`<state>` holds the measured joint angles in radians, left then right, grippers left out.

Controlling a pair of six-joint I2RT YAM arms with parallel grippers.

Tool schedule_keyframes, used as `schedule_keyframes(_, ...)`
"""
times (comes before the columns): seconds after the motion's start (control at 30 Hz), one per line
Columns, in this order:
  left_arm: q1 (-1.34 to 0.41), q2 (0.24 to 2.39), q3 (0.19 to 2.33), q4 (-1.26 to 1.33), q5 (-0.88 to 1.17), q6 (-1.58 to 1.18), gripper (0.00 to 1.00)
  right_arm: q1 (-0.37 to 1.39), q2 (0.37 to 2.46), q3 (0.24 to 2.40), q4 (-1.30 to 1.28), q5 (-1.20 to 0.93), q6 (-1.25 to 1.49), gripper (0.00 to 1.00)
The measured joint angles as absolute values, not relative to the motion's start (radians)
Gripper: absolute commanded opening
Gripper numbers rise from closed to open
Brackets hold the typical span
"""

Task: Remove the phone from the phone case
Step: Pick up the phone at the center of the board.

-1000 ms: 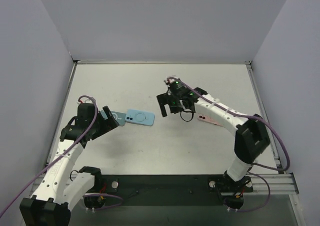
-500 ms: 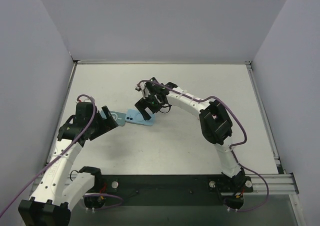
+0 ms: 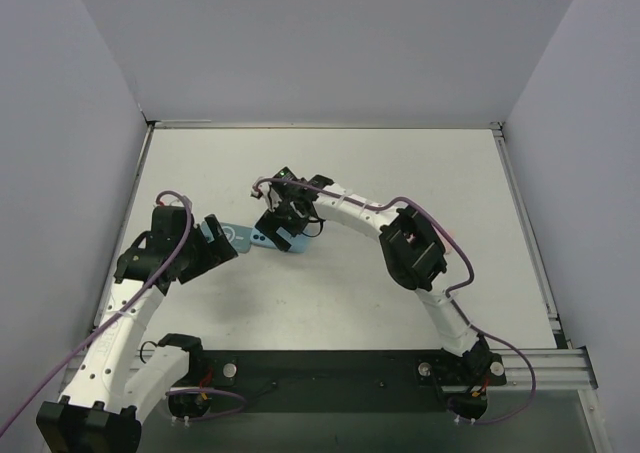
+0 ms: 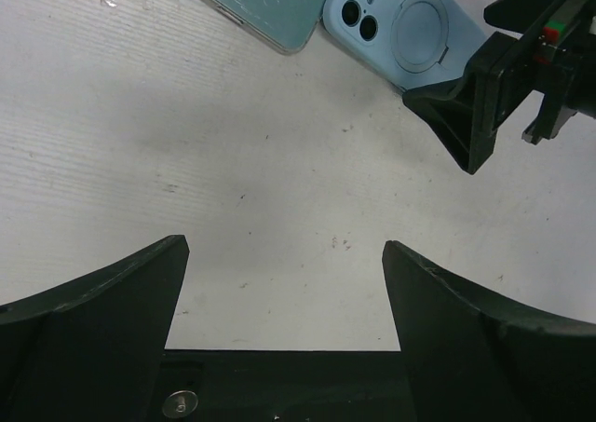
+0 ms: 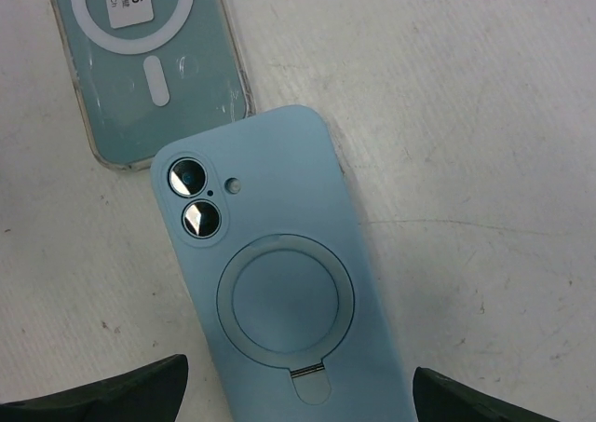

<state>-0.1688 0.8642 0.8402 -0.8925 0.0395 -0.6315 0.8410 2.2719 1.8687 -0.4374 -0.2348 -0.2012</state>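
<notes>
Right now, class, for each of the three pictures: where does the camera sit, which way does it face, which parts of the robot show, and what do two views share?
Top external: fixed above and behind the bases, looking down on the table; the left arm and right arm both show.
Left wrist: on the left wrist, facing mostly down at the table; its open left gripper frames the bottom.
Right wrist: looks straight down on the blue cased phone; the right gripper shows at the bottom corners.
Shared: both wrist views show that phone beside the clear case.
</notes>
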Motion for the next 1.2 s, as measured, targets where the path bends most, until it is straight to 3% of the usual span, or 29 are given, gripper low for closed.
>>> schedule_keyframes(0.37, -0.169, 0.837, 0.84, -0.912, 0.08, -0.618, 0.97, 0.852, 2.334, 1.9, -0.44, -0.174, -0.222, 0.98)
schedule_keyframes(0.47, -0.169, 0.831, 0.838, -0.914, 0.091, -0.618, 0.97, 0.852, 2.337, 1.904, -0.44, -0.176, -0.222, 0.84)
schedule_keyframes(0.5, -0.169, 0.83, 0.837, -0.915, 0.091, -0.618, 0.97, 0.852, 2.337, 1.904, -0.44, -0.179, -0.222, 0.7)
schedule_keyframes(0.57, -0.169, 0.826, 0.829, -0.916, 0.095, -0.622, 0.97, 0.852, 2.337, 1.904, -0.439, -0.181, -0.223, 0.57)
schedule_keyframes(0.6, -0.169, 0.825, 0.825, -0.917, 0.096, -0.624, 0.97, 0.853, 2.337, 1.903, -0.437, -0.179, -0.222, 0.45)
schedule_keyframes(0.67, -0.169, 0.823, 0.818, -0.919, 0.102, -0.63, 0.98, 0.852, 2.331, 1.89, -0.426, -0.179, -0.222, 0.4)
schedule_keyframes(0.7, -0.169, 0.823, 0.815, -0.918, 0.106, -0.635, 0.97, 0.852, 2.325, 1.881, -0.418, -0.179, -0.216, 0.25)
schedule_keyframes(0.8, -0.169, 0.822, 0.809, -0.915, 0.112, -0.651, 0.97, 0.852, 2.3, 1.835, -0.377, -0.182, -0.187, 0.0)
schedule_keyframes(1.2, -0.169, 0.861, 0.751, -0.825, 0.168, -0.734, 0.97, 0.794, 2.085, 1.515, -0.305, -0.269, 0.204, 0.0)
